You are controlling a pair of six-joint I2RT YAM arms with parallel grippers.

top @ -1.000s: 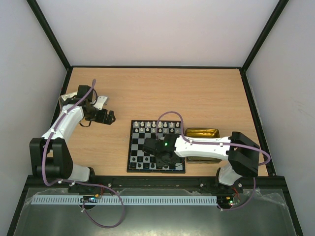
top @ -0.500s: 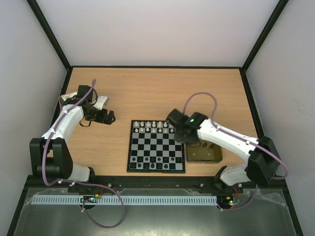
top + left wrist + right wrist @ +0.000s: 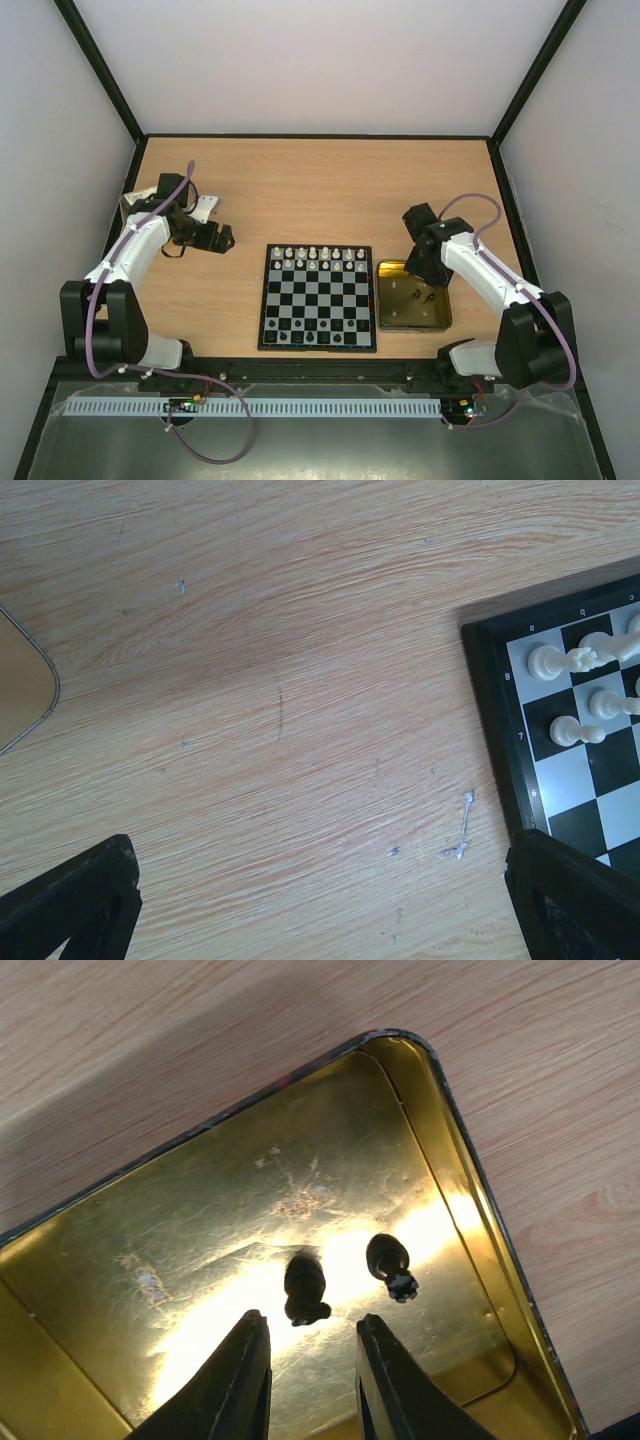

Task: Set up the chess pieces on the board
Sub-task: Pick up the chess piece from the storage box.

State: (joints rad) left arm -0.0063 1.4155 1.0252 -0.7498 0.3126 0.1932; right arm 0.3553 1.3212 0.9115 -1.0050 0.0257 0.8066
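At the left of the overhead view, the left gripper [image 3: 215, 238] is held wide and empty over the table [image 3: 300, 190]. At centre, the board [image 3: 318, 300] is set with white pieces [image 3: 318, 258] on its upper two rows. The lower rows seem only partly filled. At right, two black pieces [image 3: 305, 1288] are left in the gold tin [image 3: 395, 318], and the right gripper [image 3: 310, 1328] is held narrow and empty above them. That pick is crowded by the tin walls.

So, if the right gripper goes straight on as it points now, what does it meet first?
Probably the black chess piece lying in the gold tin, in line with the gap of the right gripper; depth is unclear.
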